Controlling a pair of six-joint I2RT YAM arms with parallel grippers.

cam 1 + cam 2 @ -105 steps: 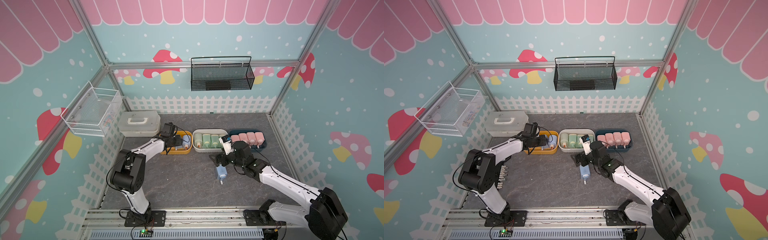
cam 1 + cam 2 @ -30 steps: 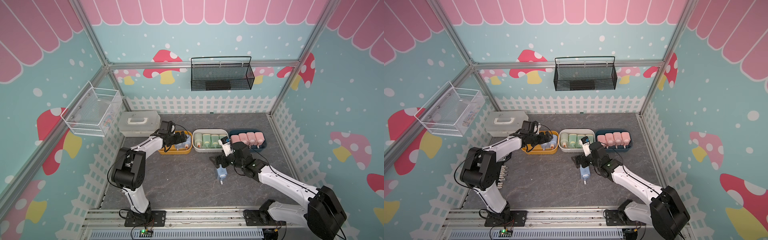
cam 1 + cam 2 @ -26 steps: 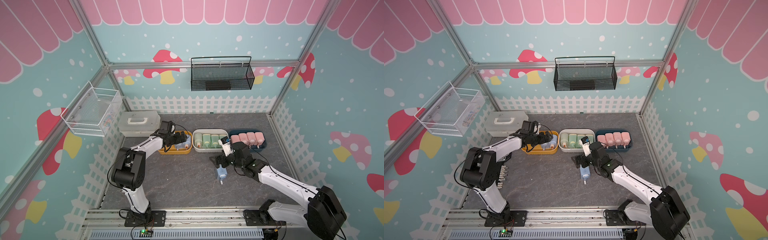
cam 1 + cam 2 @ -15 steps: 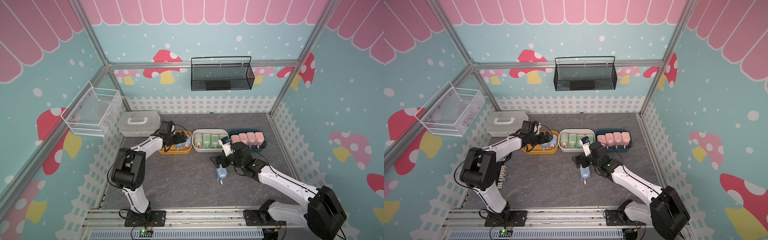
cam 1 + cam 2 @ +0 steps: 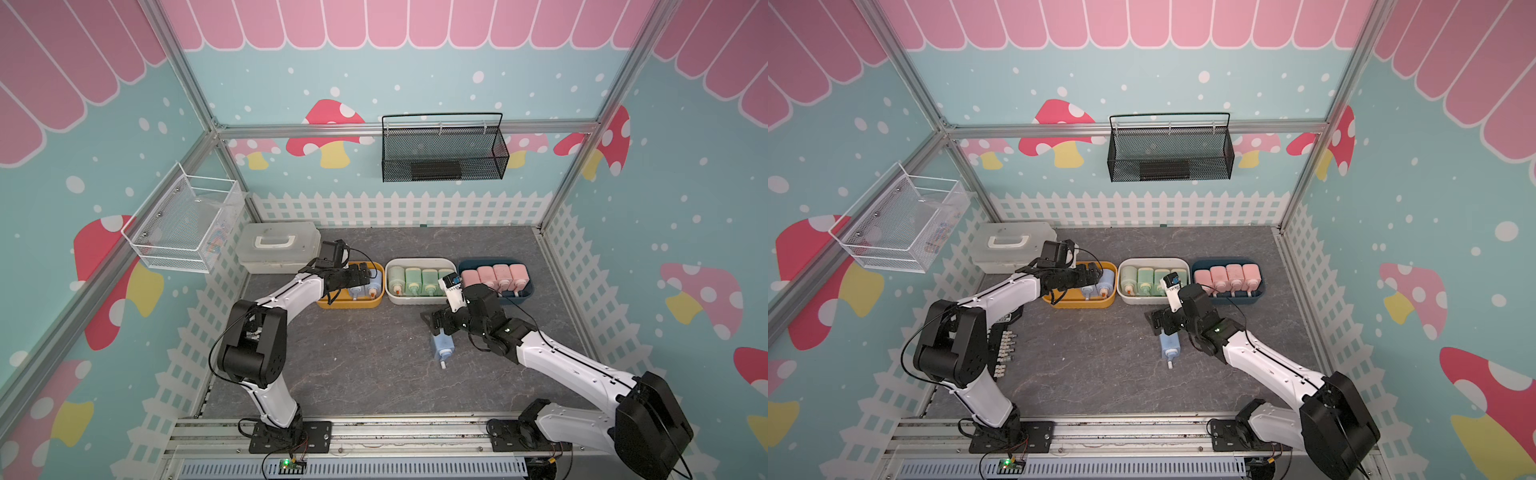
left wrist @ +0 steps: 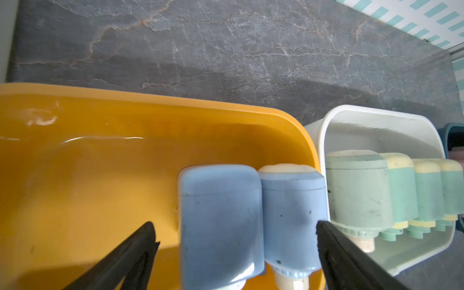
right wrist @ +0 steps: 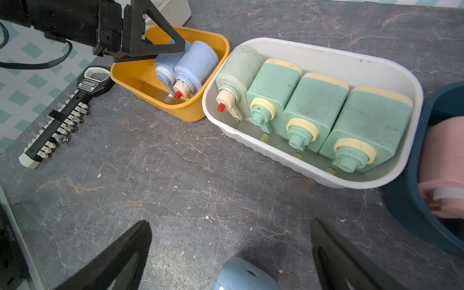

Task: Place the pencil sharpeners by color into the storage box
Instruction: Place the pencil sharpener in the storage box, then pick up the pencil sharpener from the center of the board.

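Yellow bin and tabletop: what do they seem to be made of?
Yellow bin: probably moulded plastic, glossy; light streaks reflect off its smooth inner wall and rounded rim. Tabletop: matte grey, stone-look with pale and rusty veins; real slate or printed laminate, I cannot tell.

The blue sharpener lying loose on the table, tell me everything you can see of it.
The blue sharpener is a small, boxy, rounded pastel-blue body, plastic by its look, with a short cream stub pointing away from the trays. It lies flat on the grey table, in none of them. The right gripper hangs over its far end, fingers open either side; no contact shows.
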